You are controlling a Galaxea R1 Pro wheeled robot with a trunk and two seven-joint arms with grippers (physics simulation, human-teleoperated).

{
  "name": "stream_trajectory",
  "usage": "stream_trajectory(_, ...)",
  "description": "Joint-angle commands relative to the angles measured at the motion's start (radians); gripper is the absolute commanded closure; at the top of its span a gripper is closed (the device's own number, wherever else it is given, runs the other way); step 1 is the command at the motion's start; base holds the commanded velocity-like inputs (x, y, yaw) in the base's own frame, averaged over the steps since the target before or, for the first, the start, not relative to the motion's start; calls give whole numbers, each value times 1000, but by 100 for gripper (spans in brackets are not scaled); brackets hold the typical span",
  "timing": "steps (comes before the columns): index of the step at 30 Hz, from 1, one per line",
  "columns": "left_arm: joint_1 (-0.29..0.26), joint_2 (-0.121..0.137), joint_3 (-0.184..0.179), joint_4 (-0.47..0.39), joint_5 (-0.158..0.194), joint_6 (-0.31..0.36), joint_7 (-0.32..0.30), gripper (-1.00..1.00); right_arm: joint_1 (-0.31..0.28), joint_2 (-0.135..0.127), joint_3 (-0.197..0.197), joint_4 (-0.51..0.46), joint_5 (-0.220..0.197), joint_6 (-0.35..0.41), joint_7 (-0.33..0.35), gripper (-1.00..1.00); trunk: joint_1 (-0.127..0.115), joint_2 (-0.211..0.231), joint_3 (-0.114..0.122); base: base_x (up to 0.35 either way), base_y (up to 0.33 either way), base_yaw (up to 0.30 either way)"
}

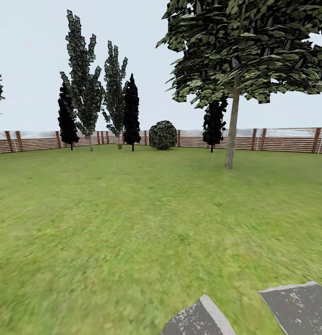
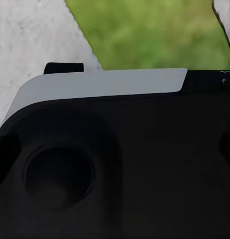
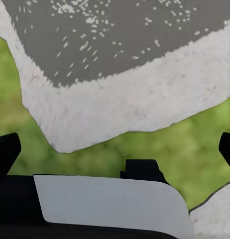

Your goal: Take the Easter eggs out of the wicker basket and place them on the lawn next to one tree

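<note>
Nearest the head camera, two grey speckled slabs (image 1: 298, 304) (flat stone-like pieces) lay at the lower right of the frame on the lawn (image 1: 133, 232). Bright green grass ran back from them across the garden to a brown slatted fence (image 1: 282, 138) across the middle. At right of centre stood the tree (image 1: 231, 125), slim pale trunk, dark leaf clumps filling the upper right. A round bush (image 1: 163, 135) sat by the fence at centre; tall dark conifers (image 1: 131, 111) rose at upper left. Each wrist view showed dark robot housing over grass and grey slab; whether either gripper's fingers were apart or together, I could not tell.
</note>
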Motion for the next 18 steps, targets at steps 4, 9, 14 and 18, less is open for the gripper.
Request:
stream_trajectory(4, 0, 0, 1, -2, 4, -1, -3, -100, -1, 0, -1, 1, 0, -3, 0, -100, 0, 0, -1, 0, 0, 0)
stream_trajectory(9, 0, 0, 0, -2, 4, -1, -3, -100, -1, 0, -1, 1, 0, -3, 0, -100, 0, 0, -1, 0, 0, 0)
stream_trajectory(14, 0, 0, 0, -2, 4, -1, -3, -100, -1, 0, -1, 1, 0, -3, 0, -100, 0, 0, -1, 0, 0, 0)
stream_trajectory(18, 0, 0, 0, -2, 3, -1, -3, -100, -1, 0, -1, 1, 0, -4, 0, -100, 0, 0, -1, 0, 0, 0)
